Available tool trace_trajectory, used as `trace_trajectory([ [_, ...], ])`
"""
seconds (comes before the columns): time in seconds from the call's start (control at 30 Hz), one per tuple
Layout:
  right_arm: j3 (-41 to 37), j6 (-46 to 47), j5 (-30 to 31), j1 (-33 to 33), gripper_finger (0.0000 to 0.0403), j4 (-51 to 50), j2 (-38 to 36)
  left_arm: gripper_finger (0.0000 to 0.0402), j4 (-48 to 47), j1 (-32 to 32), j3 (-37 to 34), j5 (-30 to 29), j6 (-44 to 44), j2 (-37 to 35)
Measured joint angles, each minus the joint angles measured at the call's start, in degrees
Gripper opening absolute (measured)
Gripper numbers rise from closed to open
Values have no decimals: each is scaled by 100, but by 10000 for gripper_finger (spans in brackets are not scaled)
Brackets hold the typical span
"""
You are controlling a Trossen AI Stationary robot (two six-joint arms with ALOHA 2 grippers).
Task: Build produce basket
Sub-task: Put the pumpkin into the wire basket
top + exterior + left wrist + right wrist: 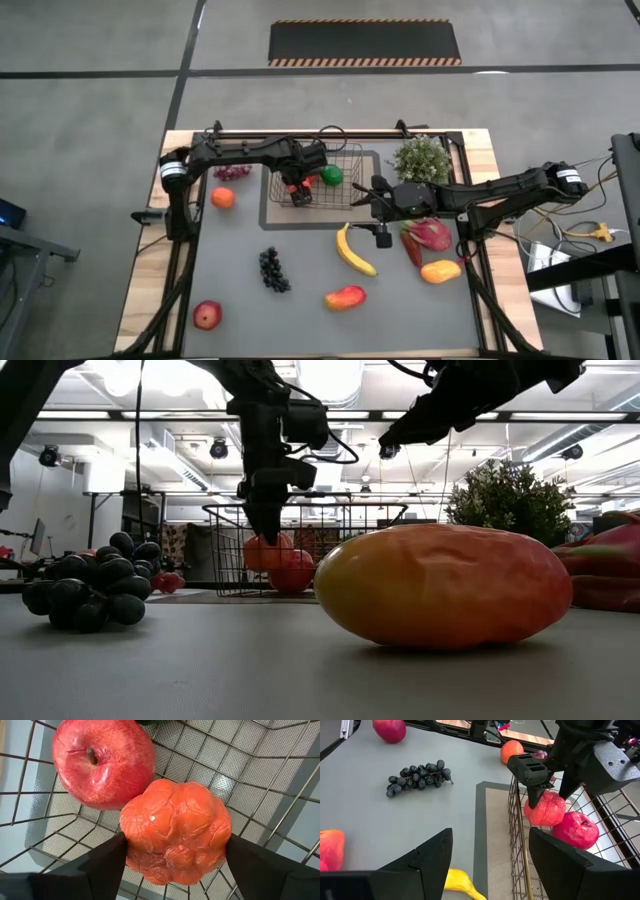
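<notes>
orange lumpy fruit (176,837) pinched by left gripper (175,865) in basket (520,835) | right gripper (490,857) spread

Bright ceiling lamps (330,375) light the room evenly from overhead, and in the low view they burn out to white glare along the rafters. The table (300,310) reads as flat grey from above, with only soft, short shadows under the fruit. From table height the near mango (445,585) looks fairly sharp, and the dark grapes (95,582) are reasonably crisp too, and the basket (300,550) behind stays fairly crisp. Small white highlights sit on the red apple (102,762) and on the bumpy orange fruit (175,832) in the left wrist view, where the wire lines bow slightly toward the edges. The left arm's silhouette goes nearly black against the lamps.
</notes>
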Motion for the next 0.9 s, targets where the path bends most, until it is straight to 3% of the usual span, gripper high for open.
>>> trace_trajectory([
  [0.6, 0, 48, 2, 0, 247, 0, 0, 293, 11, 0, 2, 429, 28, -2],
  [0.9, 0, 45, 45, -2, 247, 48, 0, 340, 9, 2, 4, 446, 57, -4],
])
